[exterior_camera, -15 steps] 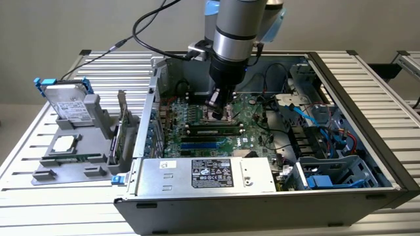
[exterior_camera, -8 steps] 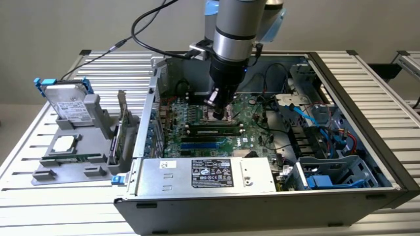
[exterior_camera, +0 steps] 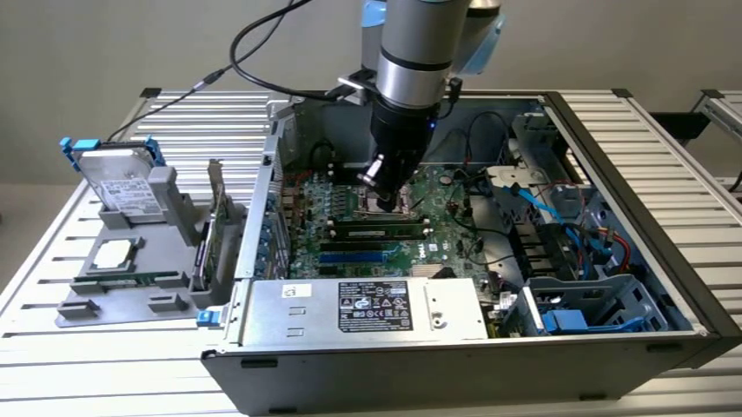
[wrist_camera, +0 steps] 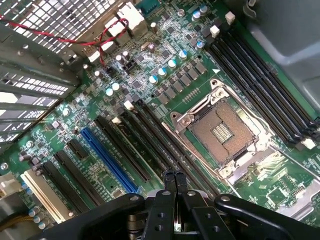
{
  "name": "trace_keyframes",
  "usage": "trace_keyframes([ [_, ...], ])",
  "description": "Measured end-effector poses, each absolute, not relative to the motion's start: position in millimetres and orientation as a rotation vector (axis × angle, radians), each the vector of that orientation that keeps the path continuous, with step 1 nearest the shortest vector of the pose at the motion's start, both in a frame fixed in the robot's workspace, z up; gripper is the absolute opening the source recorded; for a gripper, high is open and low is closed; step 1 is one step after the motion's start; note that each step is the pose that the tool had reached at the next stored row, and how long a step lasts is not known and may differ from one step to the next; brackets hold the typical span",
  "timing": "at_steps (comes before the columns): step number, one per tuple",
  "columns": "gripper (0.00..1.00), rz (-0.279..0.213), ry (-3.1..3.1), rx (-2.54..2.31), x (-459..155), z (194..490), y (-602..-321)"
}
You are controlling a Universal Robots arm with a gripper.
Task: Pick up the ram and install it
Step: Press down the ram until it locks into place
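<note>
Your gripper is pinched fully together with nothing between the fingertips, so you are carrying no part. Right under the tips, in the wrist view, run the black slots, and those stretches look bare. Just beside the hand is the open socket, and a little further off on the other side lies the blue slot. In the exterior view your hand hangs low inside the case, above the socket. The ram lies just past it, level in the slot bank on the side toward the power supply, close to the hand but not touching it. My reading is that the pick and carry are done and the stick is at least placed. You cannot tell from here whether it is pressed home or its latches have closed, so seating remains unconfirmed. Well away from the hand, outside the case, the tray holds another green strip, untouched.
</note>
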State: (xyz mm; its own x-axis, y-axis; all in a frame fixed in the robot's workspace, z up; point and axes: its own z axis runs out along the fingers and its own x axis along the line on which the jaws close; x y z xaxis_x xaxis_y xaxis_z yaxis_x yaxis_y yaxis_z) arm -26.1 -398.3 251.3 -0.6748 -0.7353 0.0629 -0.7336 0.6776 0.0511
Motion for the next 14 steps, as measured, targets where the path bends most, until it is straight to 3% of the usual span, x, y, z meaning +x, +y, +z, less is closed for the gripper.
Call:
trace_keyframes([
  [14,0.1,-0.028,-2.907,0.973,-26.1,251.3,-398.3],
])
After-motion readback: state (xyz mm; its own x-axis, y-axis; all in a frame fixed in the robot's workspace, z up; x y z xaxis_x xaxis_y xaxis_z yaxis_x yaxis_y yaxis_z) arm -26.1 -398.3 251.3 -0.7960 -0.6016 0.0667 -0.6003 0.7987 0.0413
